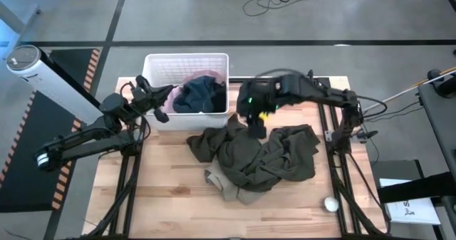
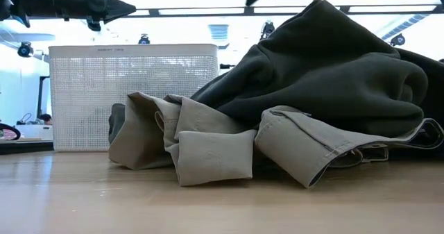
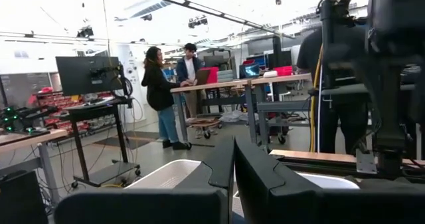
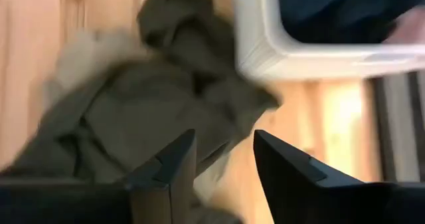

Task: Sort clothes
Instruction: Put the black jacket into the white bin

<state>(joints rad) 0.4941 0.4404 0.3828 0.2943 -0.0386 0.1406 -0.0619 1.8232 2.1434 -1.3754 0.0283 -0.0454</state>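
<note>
The right gripper (image 1: pixel 254 123) hung over the far edge of the olive-khaki garment (image 1: pixel 267 158), just beside the near right corner of the white basket (image 1: pixel 185 63), its fingers (image 4: pixel 174 161) parted with nothing between them. That garment lay heaped across the middle of the bench (image 1: pixel 164 197), spread over a beige-tan garment (image 2: pixel 208 147) whose folded cuffs poked out toward the near edge; a dark navy garment (image 1: pixel 201 94) already sat inside the basket. To do the pick well, the jaws probably ought to drop onto a raised fold of the olive cloth and pinch one layer only, so the tan piece beneath is not dragged along. The left gripper (image 1: pixel 148 94) waited at the basket's left wall, its fingers seemingly pressed together and empty. Room was tight against the basket wall but open toward the near edge and the near right corner, where only a small white ball (image 1: pixel 331 204) rested, well apart from the heap
</note>
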